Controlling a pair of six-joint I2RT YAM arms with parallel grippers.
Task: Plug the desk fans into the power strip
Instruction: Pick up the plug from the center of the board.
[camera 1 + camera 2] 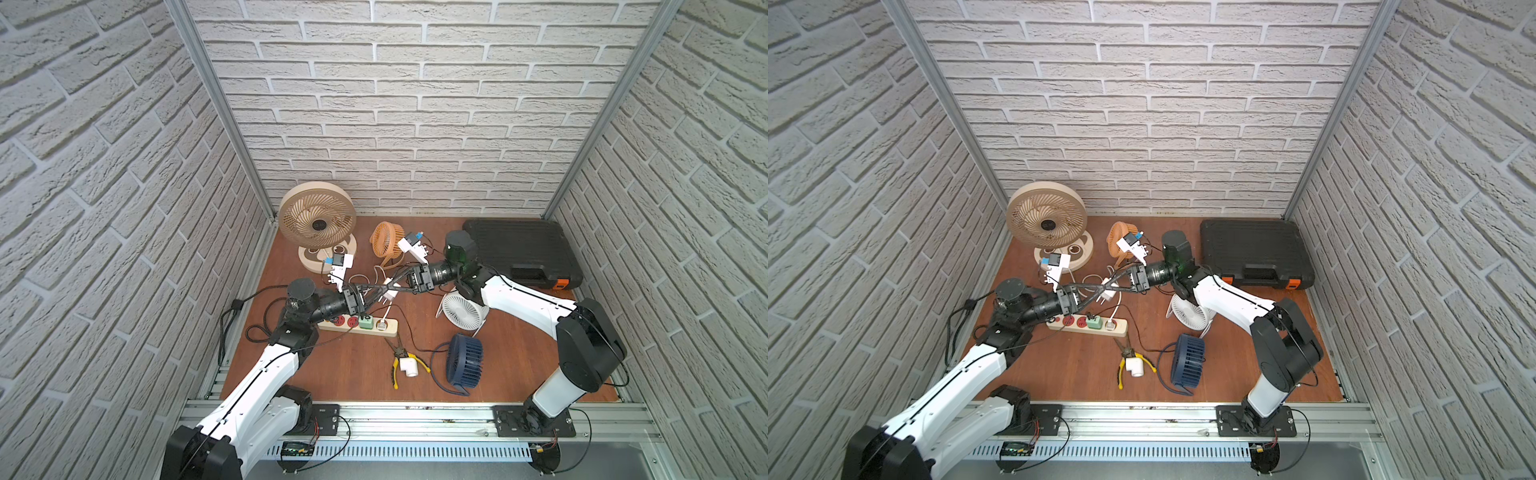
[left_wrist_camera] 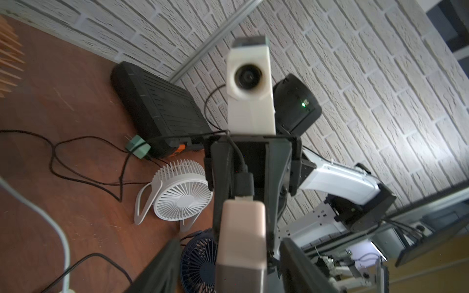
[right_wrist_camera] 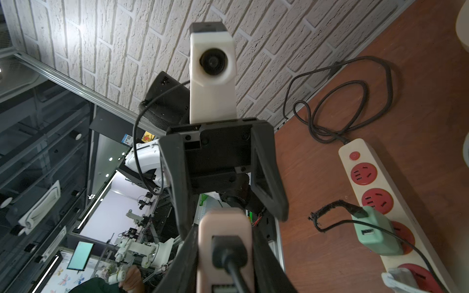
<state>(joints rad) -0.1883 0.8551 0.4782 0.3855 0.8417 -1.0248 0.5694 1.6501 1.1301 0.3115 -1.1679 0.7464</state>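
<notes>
Nearest my bases, yellow-handled pliers [image 1: 395,368] lie on the brown table [image 1: 340,374] with a white pipe elbow [image 1: 408,366] touching them. A navy fan [image 1: 465,365] lies just beside them.

Behind these the power strip [image 1: 353,323] lies flat. Its switch end shows just below my left wrist in both top views. A green adapter [image 1: 365,322] sits in its third socket from the switch and a white plug [image 1: 381,324] in the fourth. A white fan [image 1: 461,311] stands to the right of the strip, under my right arm.

Above and just behind the strip, my two grippers meet tip to tip in the air. My right gripper [image 1: 390,286] is clamped on a pale adapter [image 1: 389,296], which has a black cable [image 3: 228,253] plugged into its end. My left gripper [image 1: 380,291] faces it with its fingers [image 2: 299,266] spread wide on either side of the adapter, clear of its sides.

Farther back stand an orange fan [image 1: 387,239] and a large beige fan [image 1: 318,218]. A black case [image 1: 519,249] lies near the rear wall.
</notes>
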